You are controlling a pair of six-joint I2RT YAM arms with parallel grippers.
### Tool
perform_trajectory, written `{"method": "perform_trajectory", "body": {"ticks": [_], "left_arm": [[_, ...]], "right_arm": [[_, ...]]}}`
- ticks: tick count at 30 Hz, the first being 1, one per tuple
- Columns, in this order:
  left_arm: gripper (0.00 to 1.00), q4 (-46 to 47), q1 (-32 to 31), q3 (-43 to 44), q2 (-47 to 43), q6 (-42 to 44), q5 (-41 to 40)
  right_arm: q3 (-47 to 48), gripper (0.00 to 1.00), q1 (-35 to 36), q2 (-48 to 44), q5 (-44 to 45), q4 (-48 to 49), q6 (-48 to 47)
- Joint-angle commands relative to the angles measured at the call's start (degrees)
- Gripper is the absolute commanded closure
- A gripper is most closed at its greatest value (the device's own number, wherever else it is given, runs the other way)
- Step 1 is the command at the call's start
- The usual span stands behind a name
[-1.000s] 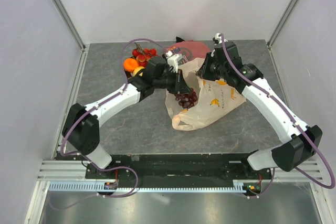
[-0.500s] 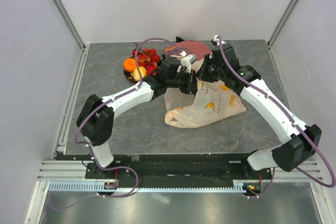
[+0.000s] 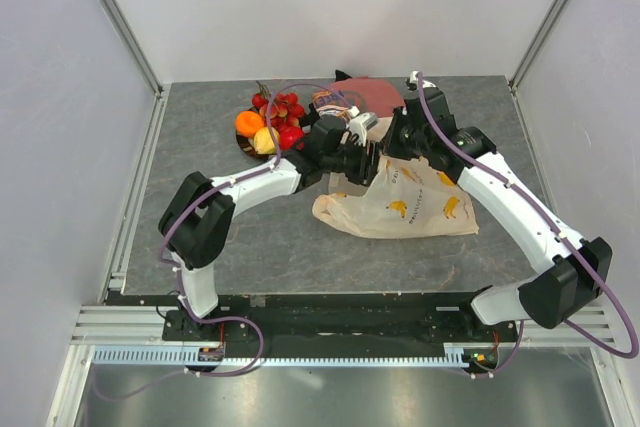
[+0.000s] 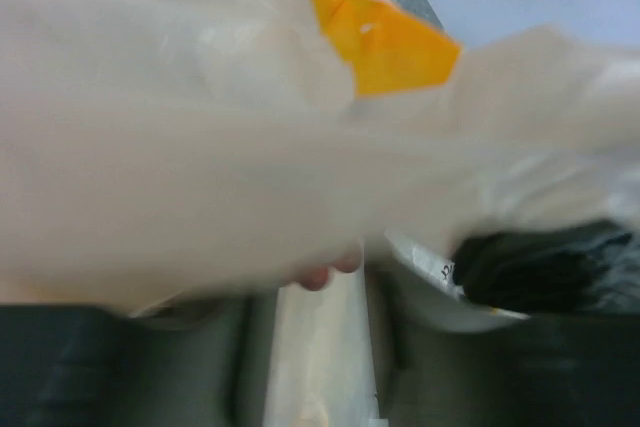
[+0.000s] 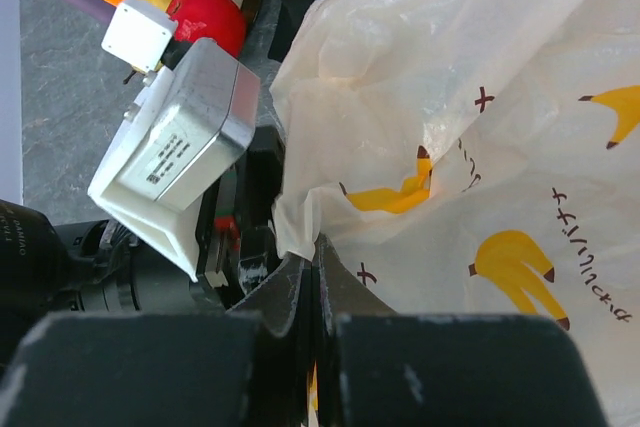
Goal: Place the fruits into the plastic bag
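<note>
The thin, crinkly, cream-white translucent plastic bag [image 3: 410,209] with yellow banana prints lies on its side on the near half of the grey stone-patterned desk [image 3: 250,237]. Its mouth is at its 11 o'clock corner, and both arms reach to that mouth.

The right claw [image 5: 312,272] comes in from 3 o'clock and is clenched on the bag's rim, with a fold of film pinched between its dark fingers. The left claw [image 3: 367,159] comes in from 9 o'clock and is pushed up against the opening, just beside the right one. Its own camera sees only blurred film and one banana print close up, but it is partly open. The silver-and-white camera housing [image 5: 180,162] on its wrist sits just beside the bag's edge.

Farther back, at 10 o'clock from the bag, a dark round plate [image 3: 244,146] holds fruits outside the bag:
- The yellow pear-like fruit [image 3: 265,141] is at the plate's 6 o'clock.
- The shiny red apple [image 3: 291,136] is at 4 o'clock, nearest the left arm's wrist.
- The orange [image 3: 248,123] is at 9 o'clock.
- The small red berries [image 3: 283,104] are at 1 o'clock.

Farthest back, at 12 o'clock from the bag's mouth, lies the red-and-black printed cloth [image 3: 365,97].
</note>
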Motion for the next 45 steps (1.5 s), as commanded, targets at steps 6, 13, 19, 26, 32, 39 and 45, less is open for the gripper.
{"method": "perform_trajectory", "body": {"ticks": [6, 13, 19, 26, 32, 39, 45], "left_arm": [[0.23, 0.2, 2.7, -7.6, -11.6, 4.2, -5.6], [0.15, -5.0, 6.7, -14.2, -25.3, 13.0, -11.1], [0.07, -7.0, 8.0, -14.5, -27.2, 22.4, -17.3], [0.03, -2.1, 8.0, -11.7, -21.3, 26.7, -17.6], [0.02, 1.3, 8.0, -7.2, -13.8, 26.3, -17.9], [0.39, 3.8, 8.0, -3.1, -7.0, 23.7, -13.0], [0.99, 0.2, 8.1, -4.5, -9.7, 22.7, -9.3]], "right_arm": [[-0.8, 1.00, 1.4, -2.1, -2.5, 2.6, 1.2], [-1.4, 1.00, 0.9, -2.5, -1.5, 1.9, 0.8], [-2.2, 1.00, -0.1, -3.0, -1.0, 1.3, 0.0], [-2.2, 1.00, -0.5, -3.1, -0.8, 1.1, -0.1], [-2.0, 1.00, -0.7, -2.8, -0.7, 0.3, -0.1], [-1.6, 1.00, -1.3, -1.6, 0.3, -1.1, -1.1], [1.3, 1.00, -2.1, 2.2, 1.7, -1.7, -4.8]]}}
